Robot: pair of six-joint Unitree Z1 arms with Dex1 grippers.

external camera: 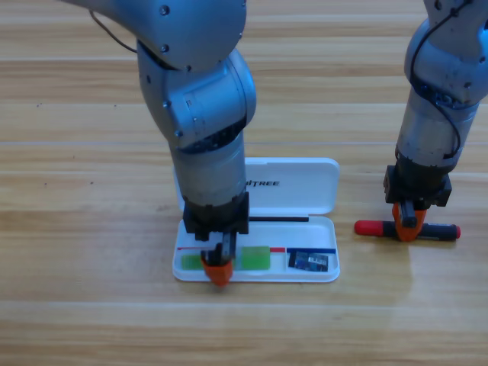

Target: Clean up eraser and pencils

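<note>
The white case lies open at the table's middle. The dark eraser rests in its right end. A light green and white pencil lies in the case's left part, and my left gripper points down over its middle, hiding part of it. The black pencil with a red cap lies on the wood right of the case. My right gripper points down onto its middle, with orange jaws on either side of the barrel.
The case's lid stands open behind the tray, toward the arms. Bare wooden table stretches to the left and along the front edge.
</note>
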